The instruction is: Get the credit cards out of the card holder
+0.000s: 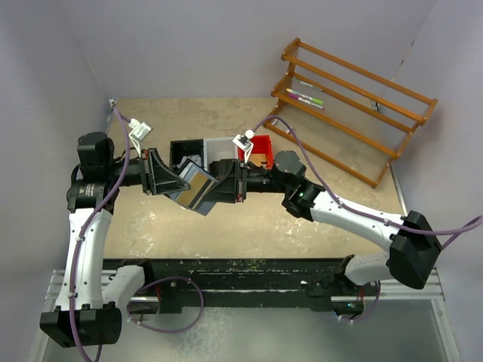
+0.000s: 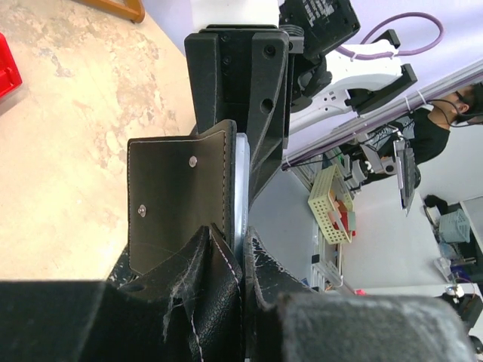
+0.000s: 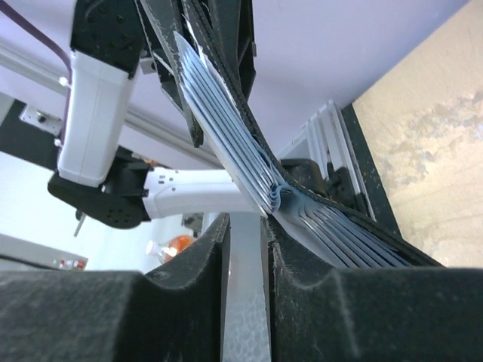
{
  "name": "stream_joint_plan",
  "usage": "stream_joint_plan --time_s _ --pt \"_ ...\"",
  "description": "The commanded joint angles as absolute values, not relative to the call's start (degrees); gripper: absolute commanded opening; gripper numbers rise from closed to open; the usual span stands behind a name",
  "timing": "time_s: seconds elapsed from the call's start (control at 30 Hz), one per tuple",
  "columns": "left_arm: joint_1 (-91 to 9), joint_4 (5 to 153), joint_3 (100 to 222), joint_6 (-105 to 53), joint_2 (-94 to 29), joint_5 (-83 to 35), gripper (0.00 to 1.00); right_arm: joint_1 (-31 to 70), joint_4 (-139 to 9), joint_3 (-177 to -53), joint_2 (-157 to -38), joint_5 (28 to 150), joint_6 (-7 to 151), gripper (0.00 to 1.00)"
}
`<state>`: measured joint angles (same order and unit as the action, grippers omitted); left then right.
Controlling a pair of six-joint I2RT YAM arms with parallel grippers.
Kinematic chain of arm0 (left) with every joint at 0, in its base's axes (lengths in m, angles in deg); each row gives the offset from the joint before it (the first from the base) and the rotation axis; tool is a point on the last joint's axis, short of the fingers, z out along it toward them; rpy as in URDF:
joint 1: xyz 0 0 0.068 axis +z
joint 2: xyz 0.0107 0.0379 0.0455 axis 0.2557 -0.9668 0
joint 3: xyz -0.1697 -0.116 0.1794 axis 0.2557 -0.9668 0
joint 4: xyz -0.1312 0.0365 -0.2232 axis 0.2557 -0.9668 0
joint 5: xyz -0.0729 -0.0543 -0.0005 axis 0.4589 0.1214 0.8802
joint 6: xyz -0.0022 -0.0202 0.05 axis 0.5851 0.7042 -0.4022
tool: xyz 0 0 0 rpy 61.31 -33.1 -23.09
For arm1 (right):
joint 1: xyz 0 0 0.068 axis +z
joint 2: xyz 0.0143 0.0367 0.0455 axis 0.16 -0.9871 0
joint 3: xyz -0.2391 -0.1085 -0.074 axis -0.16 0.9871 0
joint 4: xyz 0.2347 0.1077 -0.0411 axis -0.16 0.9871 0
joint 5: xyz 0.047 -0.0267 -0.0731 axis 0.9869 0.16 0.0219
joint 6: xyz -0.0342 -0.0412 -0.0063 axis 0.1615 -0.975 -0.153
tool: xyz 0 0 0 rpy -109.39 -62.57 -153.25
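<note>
Both grippers meet above the middle of the table. Between them hangs the card holder [image 2: 177, 196], a black wallet with small round snaps, opened out. My left gripper [image 2: 243, 253] [image 1: 173, 183] is shut on the holder's edge, with a pale card edge [image 2: 240, 173] pinched alongside the leather. In the right wrist view the grey-blue credit cards [image 3: 226, 143] [image 1: 196, 190] fan out from the holder's black spine [image 3: 355, 222]. My right gripper [image 3: 245, 249] [image 1: 216, 186] is part open at the cards, with a narrow gap between its fingers.
Joined black [image 1: 187, 149], white [image 1: 220, 147] and red [image 1: 263, 145] trays stand just behind the grippers. A wooden rack [image 1: 355, 98] holding pens [image 1: 306, 96] lies at the back right. The beige table [image 1: 302, 226] ends at a black rail [image 1: 226, 271] by the arm bases.
</note>
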<state>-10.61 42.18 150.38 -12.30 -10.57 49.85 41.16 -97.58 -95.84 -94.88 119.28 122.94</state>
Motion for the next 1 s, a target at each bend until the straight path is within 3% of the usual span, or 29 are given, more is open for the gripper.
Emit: stream_joint_plan --time_s 0.0,0.23,0.57,0.97 --pt "-10.95 49.09 151.67 -5.46 -9.47 50.92 0.15 41.32 -114.04 -92.18 -92.43 114.36 128.47 0.26" --pt "-10.95 53.66 150.1 0.13 -8.6 48.92 0.13 41.33 -123.06 -90.36 -93.89 112.43 132.7 0.21" --pt "-10.95 56.38 147.5 4.0 -7.56 46.9 0.13 41.33 -136.54 -87.76 -97.76 111.58 139.4 0.0" --pt "-10.95 61.13 147.28 9.55 -8.01 47.28 0.12 41.33 -138.87 -81.13 -95.84 111.15 139.79 0.0"
